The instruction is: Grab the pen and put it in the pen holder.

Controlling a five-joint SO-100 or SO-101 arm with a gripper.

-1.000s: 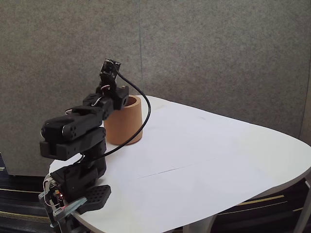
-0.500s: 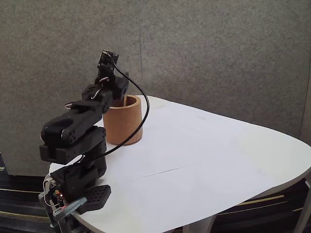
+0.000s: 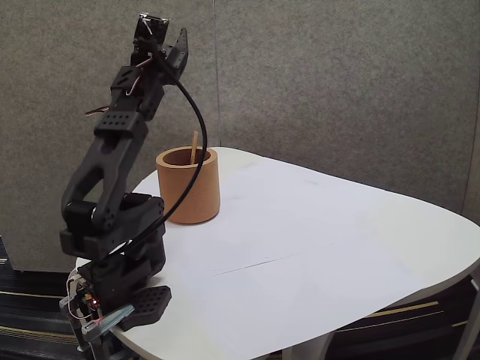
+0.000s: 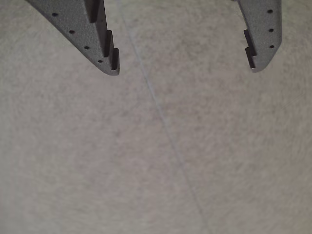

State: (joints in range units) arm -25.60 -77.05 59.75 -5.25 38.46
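The pen holder (image 3: 189,191) is a short orange-brown cylinder standing on the white table near its left end in the fixed view. The pen (image 3: 194,145), a thin tan stick, stands inside it, leaning on the far wall with its top above the rim. My gripper (image 3: 171,43) is raised high above and slightly left of the holder, pointing at the grey wall. In the wrist view the gripper (image 4: 184,68) is open, its two grey fingertips (image 4: 109,63) wide apart with nothing but wall between them.
The white table (image 3: 315,247) spreads to the right of the holder. The arm's base (image 3: 120,292) is clamped at the table's left front edge. A black cable (image 3: 201,142) loops from the wrist past the holder. A grey panel wall (image 3: 337,90) stands behind.
The arm has lifted from the holder's rim to high above it. The pen has stayed behind, standing in the holder.
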